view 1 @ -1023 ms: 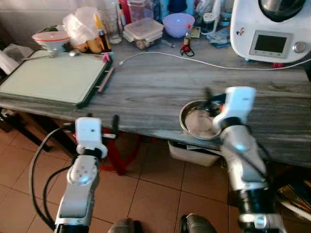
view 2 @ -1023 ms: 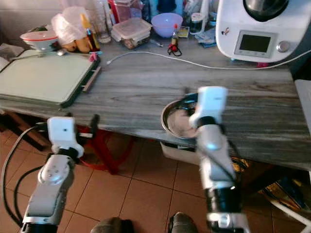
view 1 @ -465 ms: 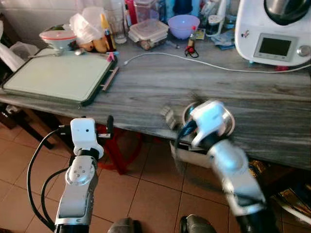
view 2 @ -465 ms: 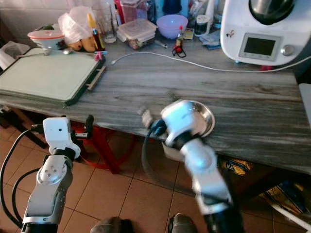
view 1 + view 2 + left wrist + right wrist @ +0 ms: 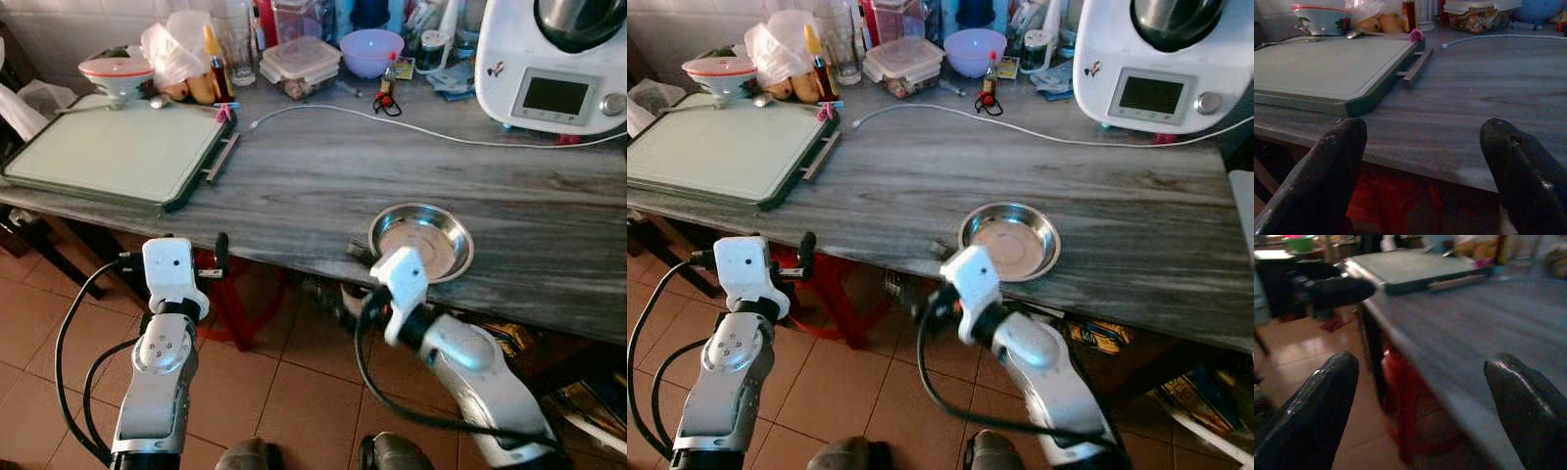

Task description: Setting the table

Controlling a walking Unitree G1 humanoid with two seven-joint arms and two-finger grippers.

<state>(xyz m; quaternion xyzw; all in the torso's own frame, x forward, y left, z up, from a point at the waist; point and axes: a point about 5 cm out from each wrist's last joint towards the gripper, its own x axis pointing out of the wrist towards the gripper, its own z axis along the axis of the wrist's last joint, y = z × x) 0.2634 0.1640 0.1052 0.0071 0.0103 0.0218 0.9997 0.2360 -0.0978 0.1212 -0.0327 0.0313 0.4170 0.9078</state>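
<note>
Steel is what the task's thing looks to be made of: a small round shiny metal bowl point(image 5: 420, 241) sitting upright on the grey wood-grain table point(image 5: 323, 176), close to its near edge and well apart from the green rectangular tray point(image 5: 113, 157) at the table's left end. Judging by its thin wall, the bowl should be light, rigid and rather slippery, not fragile; the rolled rim looks the best place to pinch, one finger inside and one outside. Right gripper point(image 5: 1420, 396) hovers just off the table's near edge, just beside the bowl but not touching it, its two black fingers point(image 5: 1312, 418) spread wide with nothing between them. Left gripper point(image 5: 1420, 171) hovers off the table's near edge in front of the tray, fingers likewise wide apart and empty
</note>
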